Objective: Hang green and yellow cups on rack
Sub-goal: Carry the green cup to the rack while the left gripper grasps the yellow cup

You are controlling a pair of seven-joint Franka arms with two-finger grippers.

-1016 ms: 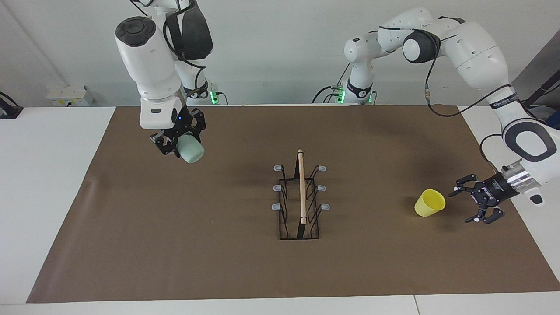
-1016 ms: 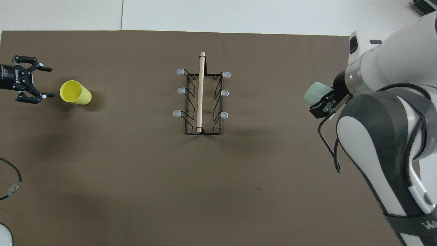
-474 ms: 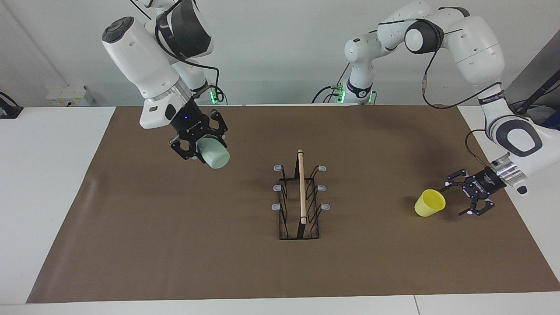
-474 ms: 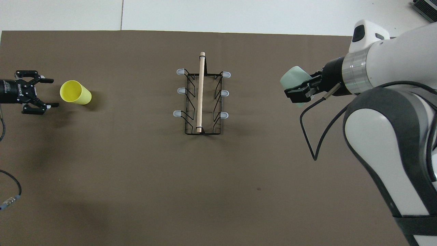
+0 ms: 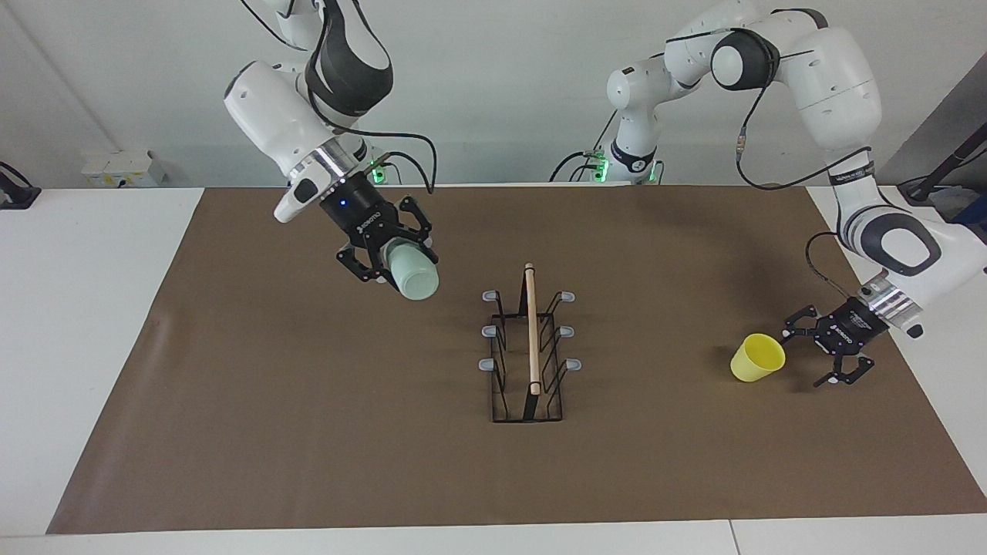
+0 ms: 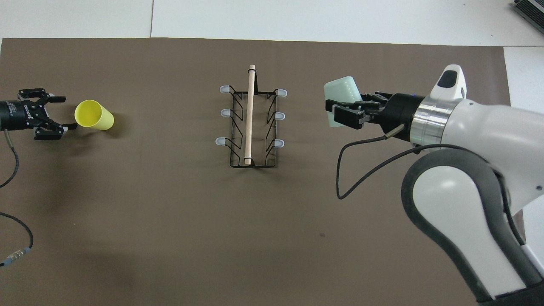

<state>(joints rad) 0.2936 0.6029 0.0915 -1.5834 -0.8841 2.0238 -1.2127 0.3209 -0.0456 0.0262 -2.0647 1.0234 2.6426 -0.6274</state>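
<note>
My right gripper (image 5: pixel 395 266) (image 6: pixel 342 114) is shut on the pale green cup (image 5: pixel 414 279) (image 6: pixel 341 91), which it holds tilted on its side above the mat. It hangs a short way from the rack (image 5: pixel 532 331) (image 6: pixel 250 114), on the right arm's side. The black wire rack with its wooden top rod and grey-tipped pegs stands mid-table, its pegs bare. The yellow cup (image 5: pixel 754 359) (image 6: pixel 94 115) sits on the mat toward the left arm's end. Low beside it is my left gripper (image 5: pixel 803 356) (image 6: pixel 68 112), open, fingers pointing at the cup without touching it.
A brown mat (image 5: pixel 308 432) (image 6: pixel 170 212) covers most of the white table (image 5: pixel 85 308). A loose cable (image 6: pixel 12 238) of the left arm hangs over the mat's corner near the robots. A small white box (image 5: pixel 122 168) stands off the mat by the wall.
The right arm has swung the green cup across the mat toward the rack. My left gripper has edged closer to the yellow cup, staying open. Cup and rack have not moved.
</note>
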